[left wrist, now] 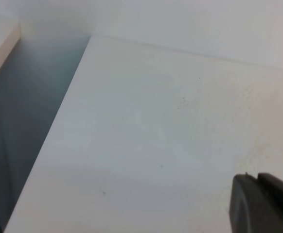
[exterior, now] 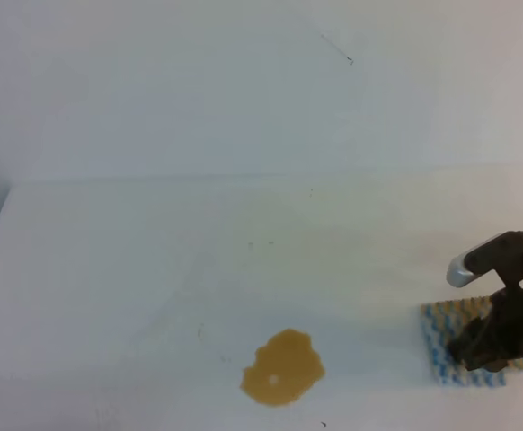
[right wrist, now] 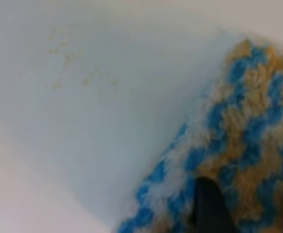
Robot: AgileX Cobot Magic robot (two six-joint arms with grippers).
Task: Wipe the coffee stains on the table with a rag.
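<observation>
The coffee stains [exterior: 282, 368] form one amber-brown blotch with a pale speck on the white table [exterior: 154, 269], front centre. The rag [exterior: 439, 330], striped blue, white and tan, lies flat at the right, well apart from the blotch. My right gripper [exterior: 488, 357] rests on top of it. In the right wrist view one dark finger [right wrist: 209, 204] presses on the rag [right wrist: 248, 131], which spreads flat toward the frame's right edge; the jaws stand apart. My left gripper [left wrist: 258, 204] shows only in its own wrist view, as two dark fingertips close together above bare table [left wrist: 146, 126].
The table's left edge [left wrist: 59, 121] drops into a dark gap. A pale wall [exterior: 243, 81] rises behind the far edge. Faint tan specks [right wrist: 73, 68] lie on the table left of the rag.
</observation>
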